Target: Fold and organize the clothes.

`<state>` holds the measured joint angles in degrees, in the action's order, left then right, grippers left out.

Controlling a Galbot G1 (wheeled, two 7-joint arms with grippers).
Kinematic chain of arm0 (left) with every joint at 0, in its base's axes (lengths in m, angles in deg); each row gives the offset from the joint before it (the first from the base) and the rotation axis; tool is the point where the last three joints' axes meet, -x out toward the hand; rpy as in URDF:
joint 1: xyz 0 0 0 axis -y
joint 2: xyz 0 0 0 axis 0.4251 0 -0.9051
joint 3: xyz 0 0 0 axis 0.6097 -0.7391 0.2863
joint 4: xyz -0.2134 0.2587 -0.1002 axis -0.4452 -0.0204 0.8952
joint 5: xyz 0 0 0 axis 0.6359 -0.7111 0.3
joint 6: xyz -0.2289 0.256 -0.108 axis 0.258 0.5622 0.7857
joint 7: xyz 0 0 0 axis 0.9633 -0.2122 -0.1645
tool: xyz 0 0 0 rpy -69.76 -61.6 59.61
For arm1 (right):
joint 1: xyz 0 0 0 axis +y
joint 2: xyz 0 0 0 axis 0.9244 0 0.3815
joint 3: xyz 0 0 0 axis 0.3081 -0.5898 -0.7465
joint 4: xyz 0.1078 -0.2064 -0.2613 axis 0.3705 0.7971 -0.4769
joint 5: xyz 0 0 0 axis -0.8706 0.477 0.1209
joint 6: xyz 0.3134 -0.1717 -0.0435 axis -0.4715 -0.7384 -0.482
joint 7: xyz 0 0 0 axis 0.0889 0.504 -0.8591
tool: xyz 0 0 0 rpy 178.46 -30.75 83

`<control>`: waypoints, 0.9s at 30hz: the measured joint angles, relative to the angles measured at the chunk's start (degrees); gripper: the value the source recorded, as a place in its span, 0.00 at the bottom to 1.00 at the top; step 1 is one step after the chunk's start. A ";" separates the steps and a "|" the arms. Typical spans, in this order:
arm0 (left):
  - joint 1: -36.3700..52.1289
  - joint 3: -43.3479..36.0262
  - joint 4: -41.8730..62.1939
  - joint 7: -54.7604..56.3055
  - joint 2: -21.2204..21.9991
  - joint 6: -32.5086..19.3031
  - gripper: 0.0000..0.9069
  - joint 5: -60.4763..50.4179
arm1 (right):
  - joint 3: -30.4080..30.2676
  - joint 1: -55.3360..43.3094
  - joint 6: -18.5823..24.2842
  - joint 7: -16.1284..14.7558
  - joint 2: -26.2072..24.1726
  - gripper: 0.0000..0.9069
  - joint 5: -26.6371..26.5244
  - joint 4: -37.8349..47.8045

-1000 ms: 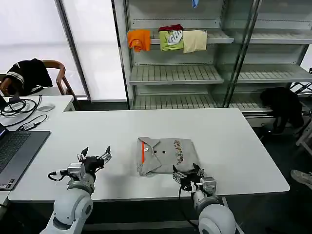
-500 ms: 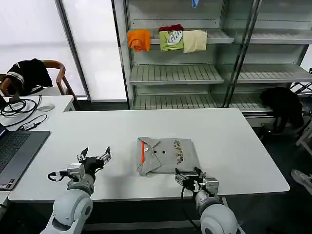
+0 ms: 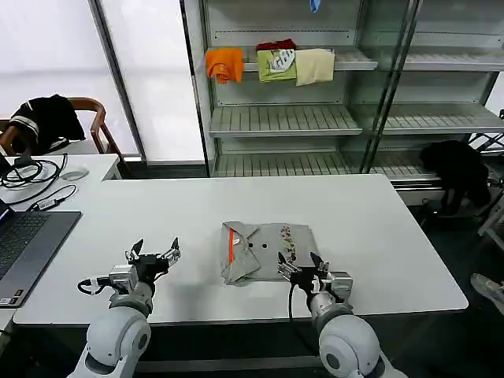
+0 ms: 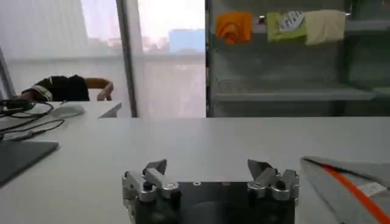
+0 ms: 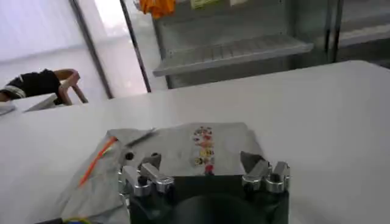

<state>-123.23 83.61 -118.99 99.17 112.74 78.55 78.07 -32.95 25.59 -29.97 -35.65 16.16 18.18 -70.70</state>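
Two open grippers, left (image 3: pixel 153 255), right (image 3: pixel 299 268), one folded grey shirt (image 3: pixel 269 250)

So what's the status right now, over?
Left gripper open, hovering left of the shirt. Right gripper open at the folded shirt's near edge. Nothing in the way on the table.

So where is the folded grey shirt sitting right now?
In the head view the folded grey shirt lies on the white table near its front edge, just ahead of the open right gripper and to the right of the left gripper.
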 measured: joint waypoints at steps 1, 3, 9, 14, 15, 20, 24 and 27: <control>-0.07 0.05 0.00 -0.02 0.00 0.00 1.00 0.00 | -0.25 -0.42 -0.03 0.13 0.58 1.00 -0.02 0.48; -0.14 0.15 -0.07 0.01 -0.03 0.00 1.00 -0.01 | -0.61 -1.25 -0.08 0.56 1.68 1.00 -0.37 1.60; -0.26 0.19 -0.04 -0.02 -0.09 0.00 1.00 0.00 | -1.14 -2.40 -0.09 2.30 3.23 1.00 -2.28 5.20; -0.10 -0.17 0.04 -0.02 -0.10 0.00 1.00 0.03 | -1.34 -2.69 -0.09 2.98 3.86 1.00 -3.39 6.74; -0.08 -0.23 0.04 -0.05 -0.10 0.00 1.00 0.03 | -1.34 -2.73 -0.08 3.00 3.95 1.00 -3.46 6.94; -0.24 -0.13 0.08 -0.09 -0.22 0.00 1.00 0.03 | -1.05 -2.59 -0.01 2.70 4.02 1.00 -3.28 7.15; -0.22 0.11 0.09 -0.13 -0.12 -0.01 1.00 0.07 | -0.46 -2.93 0.02 1.96 3.90 1.00 -2.21 5.73; -0.08 0.47 -0.23 -0.08 0.25 -0.40 1.00 0.31 | 0.24 -3.25 0.21 1.00 3.53 1.00 -0.20 4.21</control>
<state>-123.30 84.08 -119.22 99.09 113.00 78.16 78.37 -32.71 22.35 -29.76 -34.65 19.69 17.98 -66.50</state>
